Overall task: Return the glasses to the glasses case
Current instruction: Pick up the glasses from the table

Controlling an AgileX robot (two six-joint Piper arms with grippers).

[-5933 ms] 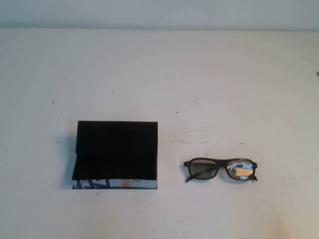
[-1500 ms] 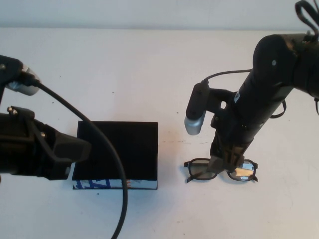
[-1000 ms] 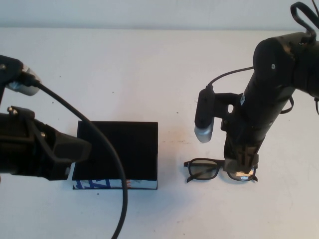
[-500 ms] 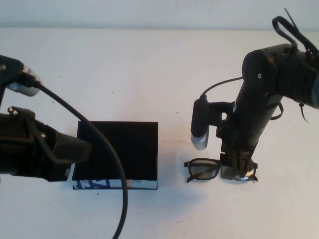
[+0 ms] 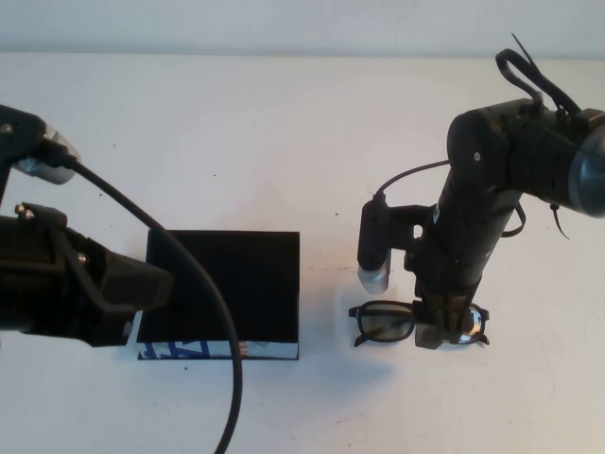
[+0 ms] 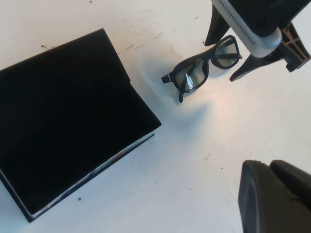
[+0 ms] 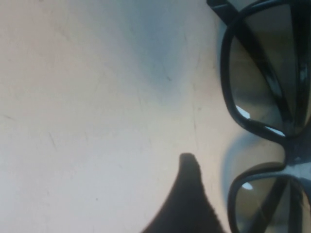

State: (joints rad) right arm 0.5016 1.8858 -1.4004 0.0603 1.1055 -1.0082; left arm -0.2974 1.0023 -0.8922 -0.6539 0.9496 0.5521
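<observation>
Glasses point(image 5: 397, 319) on table, right gripper point(image 5: 442, 326) straddling, seemingly untouched.

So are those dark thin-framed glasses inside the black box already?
No, the glasses lie on the white table beside the glasses case.

No readable text, label, brand or number shows anywhere. The only print is on the glasses case point(image 5: 219, 293): its white front side, the edge nearest the robot, carries blue marks and a small orange mark, but they form no letters or figures that can be made out. The case's black lid is plain, and the glasses point(image 5: 416, 322) beside the case bear no visible marking.
</observation>
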